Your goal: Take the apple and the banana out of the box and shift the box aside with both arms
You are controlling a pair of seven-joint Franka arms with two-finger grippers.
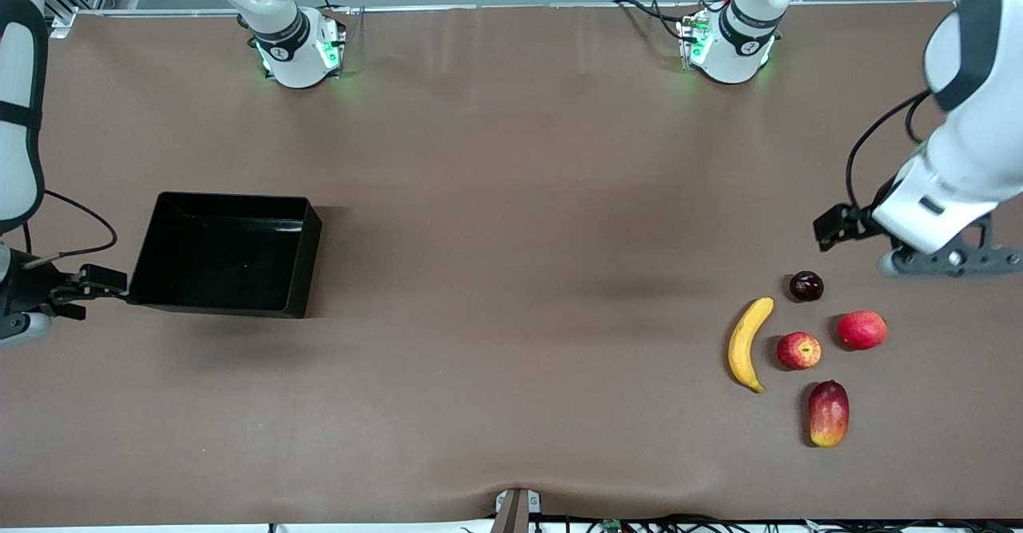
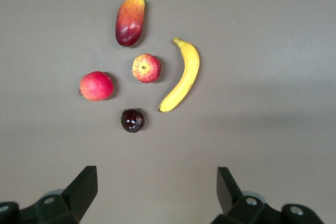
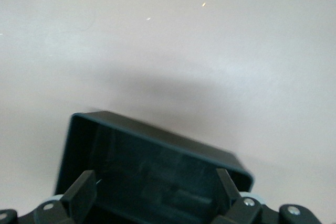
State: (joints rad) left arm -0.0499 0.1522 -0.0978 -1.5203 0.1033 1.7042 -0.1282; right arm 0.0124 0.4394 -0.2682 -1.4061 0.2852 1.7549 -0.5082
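The yellow banana [image 1: 747,345] and the small red apple [image 1: 798,350] lie side by side at the left arm's end of the table. They also show in the left wrist view, the banana [image 2: 184,74] and the apple [image 2: 146,68]. My left gripper [image 1: 951,265] is open and empty in the air, over bare table beside the fruit group [image 2: 156,187]. The black box [image 1: 304,269] sits at the right arm's end. My right gripper [image 1: 108,284] is open in the air, well above the box. In the right wrist view the box [image 3: 157,137] fills the space between my open right gripper [image 3: 156,195].
A dark plum [image 1: 806,286], a pink-red round fruit [image 1: 861,330] and an oblong red-yellow mango [image 1: 828,413] lie around the apple. The arm bases stand along the table's edge farthest from the camera. The brown table [image 1: 511,277] stretches wide between box and fruit.
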